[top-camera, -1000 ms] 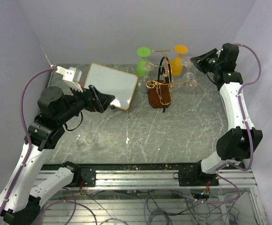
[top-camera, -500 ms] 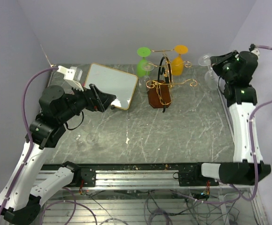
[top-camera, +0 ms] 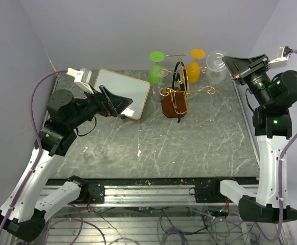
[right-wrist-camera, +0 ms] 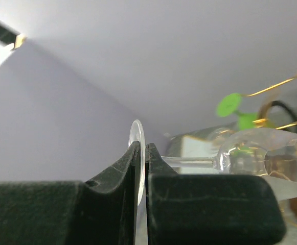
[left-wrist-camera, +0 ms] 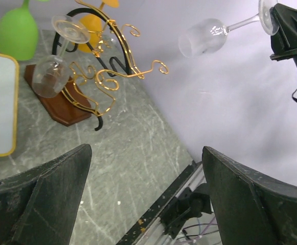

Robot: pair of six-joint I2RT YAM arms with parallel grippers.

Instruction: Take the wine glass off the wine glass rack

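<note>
- Gold wire, bent into curled scroll-ended arms, forms the rack [top-camera: 173,106]. It has a black loop through it and a small dark brown wooden block as its base, and it stands on the grey marbled table [top-camera: 199,138] towards the back.
- Clear and stemmed, the wine glass [top-camera: 215,62] is off the rack. It is held in the air to the rack's right, over the table's far right corner, tilted with its bowl pointing mostly down and not touching the rack.
- On the nearer left side, the left arm reaches over the table beside a white gold-framed board [top-camera: 121,92]. The left claw [left-wrist-camera: 145,150] is spread wide with nothing in it.
- Farther back, the right arm stands tall with its wrist raised. The right claw [right-wrist-camera: 142,150] is clenched on the wine glass's round foot.
- Count: two arms, one rack, one board and six glasses.
- Of the other five glasses, a second clear glass [left-wrist-camera: 48,76] hangs upside down from a rack arm. A green glass [top-camera: 156,74] and an orange glass [top-camera: 193,69] hang upside down at the rack's far side.
</note>
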